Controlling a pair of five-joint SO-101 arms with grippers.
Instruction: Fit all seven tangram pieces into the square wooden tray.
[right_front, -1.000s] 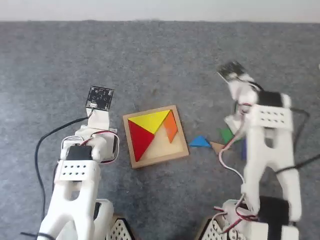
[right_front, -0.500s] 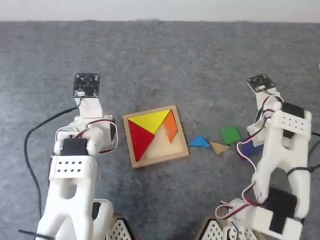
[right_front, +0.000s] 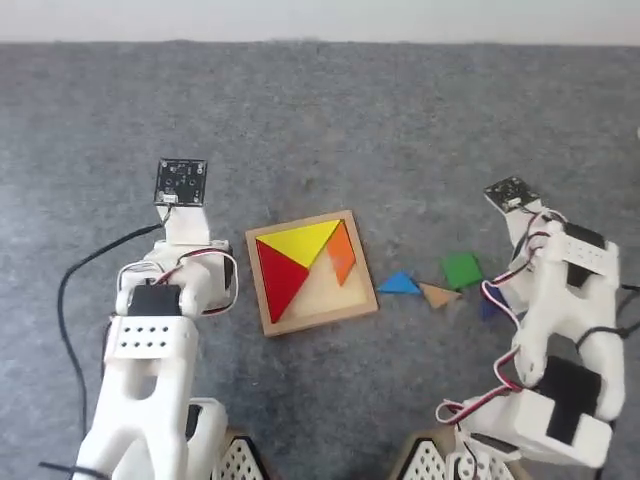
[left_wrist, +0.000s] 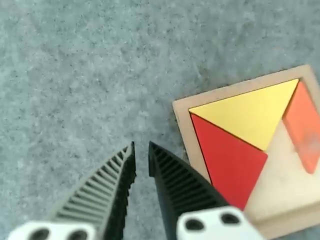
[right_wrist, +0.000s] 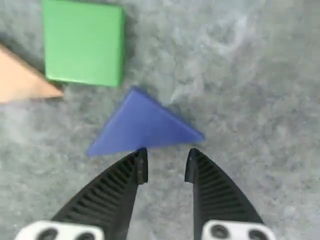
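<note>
The square wooden tray (right_front: 368, 290) holds a yellow triangle (right_front: 298, 240), a red triangle (right_front: 280, 278) and an orange piece (right_front: 342, 252). The same tray (left_wrist: 181, 125) appears in the left wrist view. To its right on the carpet lie a light blue triangle (right_front: 401, 284), a tan triangle (right_front: 437, 294) and a green square (right_front: 461, 270). A dark blue triangle (right_wrist: 142, 127) lies just in front of my right gripper (right_wrist: 166, 162), which is open and holds nothing. My left gripper (left_wrist: 141, 147) hovers over bare carpet beside the tray's left edge, its fingers together with only a thin slit between them.
Grey carpet covers the whole table. The left arm (right_front: 160, 310) stands left of the tray. The right arm (right_front: 560, 290) stands right of the loose pieces and partly covers the dark blue triangle (right_front: 489, 306). The carpet beyond the tray lies bare.
The right arm swung right and back toward its base, uncovering the green square. The left arm's wrist shifted left and away from the tray, then slightly back.
</note>
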